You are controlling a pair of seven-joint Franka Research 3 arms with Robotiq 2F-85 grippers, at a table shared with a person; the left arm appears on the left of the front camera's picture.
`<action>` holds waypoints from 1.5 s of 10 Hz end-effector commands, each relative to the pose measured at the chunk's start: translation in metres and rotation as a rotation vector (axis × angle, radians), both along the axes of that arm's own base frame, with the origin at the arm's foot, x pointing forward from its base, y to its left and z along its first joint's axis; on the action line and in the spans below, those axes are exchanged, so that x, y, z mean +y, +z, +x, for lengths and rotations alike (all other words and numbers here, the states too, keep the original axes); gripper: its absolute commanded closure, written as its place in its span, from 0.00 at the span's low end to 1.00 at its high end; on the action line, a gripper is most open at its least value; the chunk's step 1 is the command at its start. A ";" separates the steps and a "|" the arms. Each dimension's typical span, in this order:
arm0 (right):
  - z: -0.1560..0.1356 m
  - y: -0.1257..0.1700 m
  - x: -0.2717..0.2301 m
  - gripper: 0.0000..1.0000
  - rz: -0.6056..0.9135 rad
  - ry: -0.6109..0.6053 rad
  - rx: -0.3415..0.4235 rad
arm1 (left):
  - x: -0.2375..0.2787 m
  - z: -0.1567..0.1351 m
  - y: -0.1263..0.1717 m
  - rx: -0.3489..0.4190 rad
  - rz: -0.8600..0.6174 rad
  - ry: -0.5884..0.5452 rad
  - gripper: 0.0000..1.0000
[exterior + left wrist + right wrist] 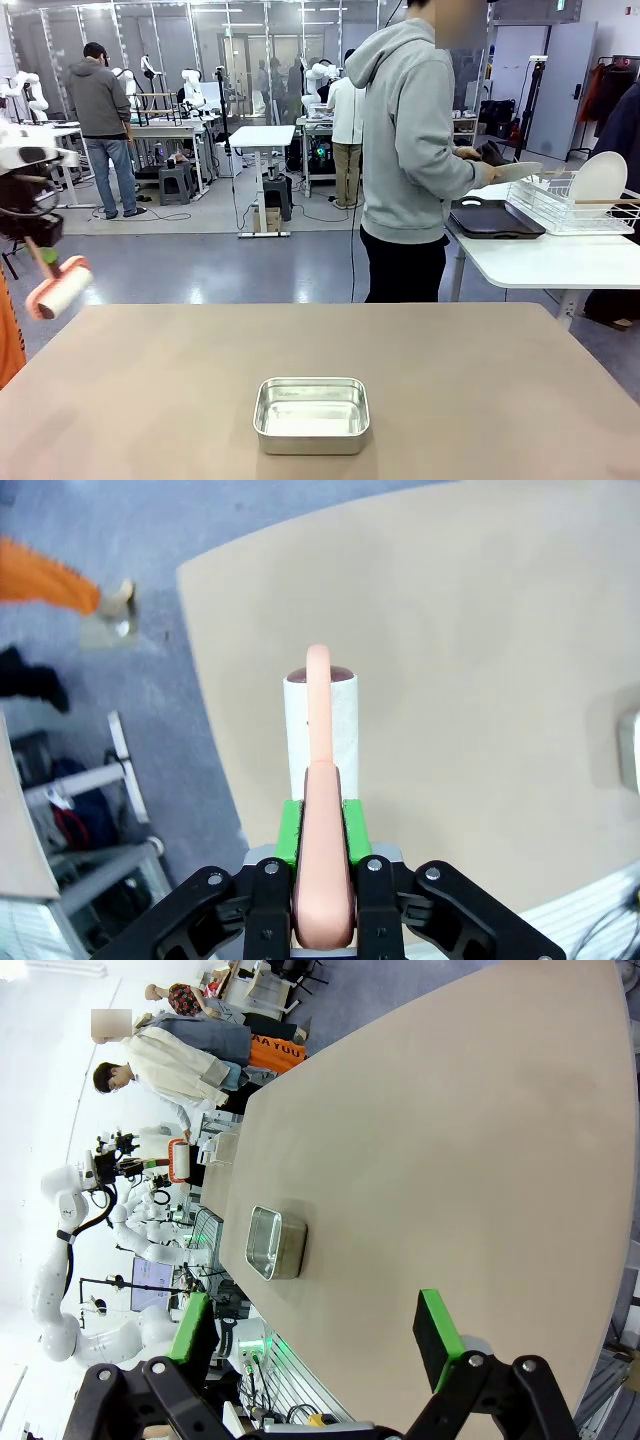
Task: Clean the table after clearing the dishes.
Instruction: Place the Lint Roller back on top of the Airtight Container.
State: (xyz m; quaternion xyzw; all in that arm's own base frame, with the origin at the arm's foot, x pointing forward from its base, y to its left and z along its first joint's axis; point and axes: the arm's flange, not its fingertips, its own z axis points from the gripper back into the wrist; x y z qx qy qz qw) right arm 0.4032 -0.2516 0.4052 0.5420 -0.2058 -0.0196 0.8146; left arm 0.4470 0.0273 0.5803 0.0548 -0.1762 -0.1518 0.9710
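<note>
1. My left tool [322, 875] was clamped tight on the pink handle of a lint roller [321, 742], green pads [290, 827] pressing either side of the grip.
2. I held the roller above the counter's [480, 390] left edge, head tilted down, clear of the surface. That looked like a ready pose for a first sweep.
3. In the left wrist view the white roll pointed out over the tan top, so lowering it would lay the sticky face flat on the counter.
4. My right tool [315, 1345] stood fully apart with nothing between its pads, hanging over the counter's near side, out of the roller's path.
5. The dishes were off the counter. A white plate [598, 182] stood in a wire rack [560, 205] on the side table, a dark tray [495, 220] beside it, where the person [410, 150] was putting things away.
6. A steel pan [312, 414] sat near the front middle of the counter. I judged it would block a full-width pass, so I would roll around it or wait for it to go.
7. I judged clearing done and wiping not yet begun.
</note>
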 end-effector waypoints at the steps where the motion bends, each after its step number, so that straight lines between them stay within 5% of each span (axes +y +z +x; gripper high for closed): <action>1: -0.002 0.003 0.000 0.00 0.003 0.005 -0.015 | -0.045 0.000 0.023 0.059 0.122 -0.256 0.79; 4: -0.002 0.003 0.000 0.00 0.003 0.005 -0.015 | -0.134 -0.031 0.033 0.074 0.157 -0.624 0.79; 6: -0.002 0.003 0.000 0.00 0.003 0.005 -0.015 | -0.210 -0.046 0.010 0.081 0.167 -0.926 0.79; 9: -0.002 0.003 0.000 0.00 0.003 0.005 -0.015 | -0.304 -0.070 -0.018 0.085 0.173 -1.220 0.79; 11: -0.002 0.003 0.000 0.00 0.003 0.005 -0.015 | -0.345 -0.081 -0.036 0.127 0.163 -1.312 0.79; 13: -0.002 0.003 0.000 0.00 0.003 0.005 -0.015 | -0.355 -0.073 -0.035 0.120 0.196 -1.240 0.79; 15: -0.002 0.003 0.000 0.00 0.003 0.005 -0.015 | -0.359 -0.091 -0.047 0.137 0.170 -1.301 0.79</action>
